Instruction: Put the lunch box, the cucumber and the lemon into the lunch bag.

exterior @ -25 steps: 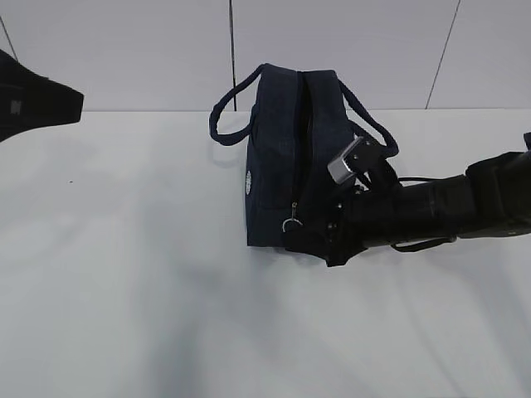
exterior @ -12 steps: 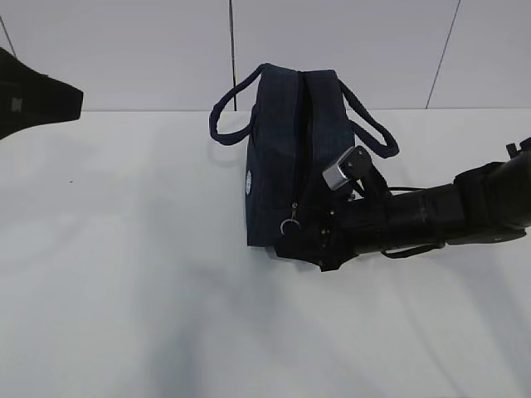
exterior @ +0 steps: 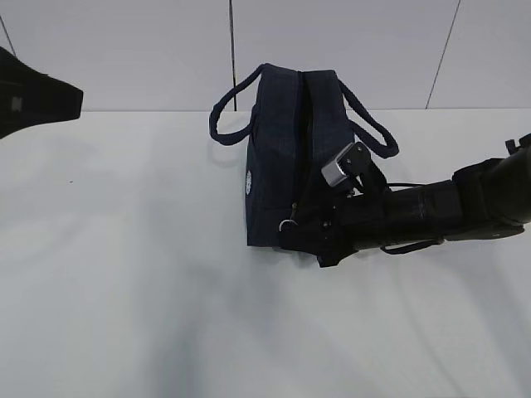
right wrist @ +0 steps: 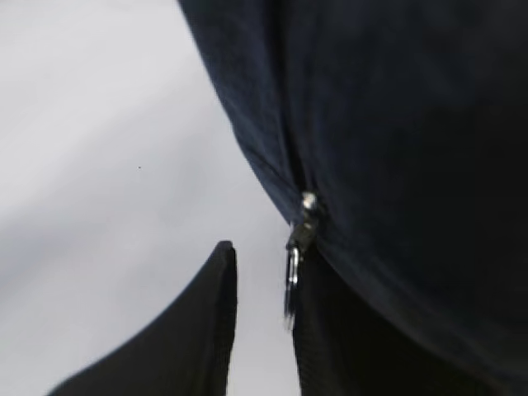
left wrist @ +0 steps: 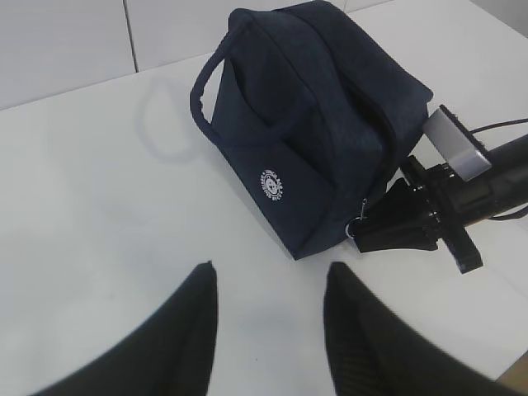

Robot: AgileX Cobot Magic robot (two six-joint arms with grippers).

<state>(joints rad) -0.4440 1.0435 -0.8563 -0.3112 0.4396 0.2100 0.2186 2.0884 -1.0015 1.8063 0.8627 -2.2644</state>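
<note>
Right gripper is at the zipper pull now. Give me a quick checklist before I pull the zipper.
1. Lunch bag upright on table: ok.
2. Ring pull between right gripper fingers: ok.
3. Firm grip on the pull: cannot tell; a gap shows on one side.
4. Left gripper open, clear of bag: ok.
5. Handles off the zipper line: ok.
6. Lunch box, cucumber, lemon in view: not ok, none visible.

Lunch bag [right wrist: 396,124]: blurred, cut off by the right wrist view's top and right edges.
Bag interior: hidden, contents unseen.
Ring pull [right wrist: 293,276]: blurred, lower end visible in front of right gripper [exterior: 309,240] finger.
Logo [exterior: 248,182]: lettering unreadable.
</note>
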